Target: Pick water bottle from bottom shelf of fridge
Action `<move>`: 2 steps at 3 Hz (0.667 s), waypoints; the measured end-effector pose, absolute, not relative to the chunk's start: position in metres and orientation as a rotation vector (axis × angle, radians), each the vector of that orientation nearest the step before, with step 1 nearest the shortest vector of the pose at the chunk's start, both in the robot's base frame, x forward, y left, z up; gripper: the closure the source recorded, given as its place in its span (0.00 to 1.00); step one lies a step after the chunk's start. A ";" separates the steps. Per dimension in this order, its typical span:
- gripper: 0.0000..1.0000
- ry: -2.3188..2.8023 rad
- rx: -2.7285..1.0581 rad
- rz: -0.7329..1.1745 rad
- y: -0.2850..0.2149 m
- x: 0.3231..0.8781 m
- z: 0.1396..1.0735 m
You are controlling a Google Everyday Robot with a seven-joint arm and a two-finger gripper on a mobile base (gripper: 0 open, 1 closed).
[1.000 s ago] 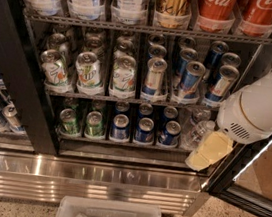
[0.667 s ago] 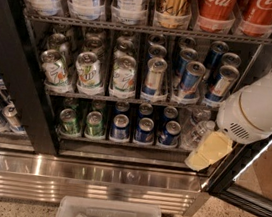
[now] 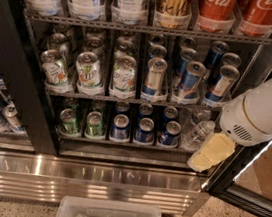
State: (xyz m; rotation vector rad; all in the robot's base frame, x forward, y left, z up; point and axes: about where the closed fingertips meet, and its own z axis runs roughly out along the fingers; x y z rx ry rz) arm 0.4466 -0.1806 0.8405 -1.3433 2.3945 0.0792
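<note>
Gripper [image 3: 210,152] at the fridge's [image 3: 115,181] bottom shelf [image 3: 121,143], right end.
I saw it just beside the water bottle [image 3: 199,133] in the rightmost lane; it was open and gripped nothing.

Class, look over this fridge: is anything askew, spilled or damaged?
At the right end of the bottom shelf, one water bottle seems to lean toward the pincer by the lower right corner of the fridge, while the cans beside it stand straight. No spill or damage shows.
</note>
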 end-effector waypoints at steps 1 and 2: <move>0.00 2.395 -1.343 0.080 -0.181 0.446 0.840; 0.00 2.405 -1.342 0.086 -0.180 0.445 0.836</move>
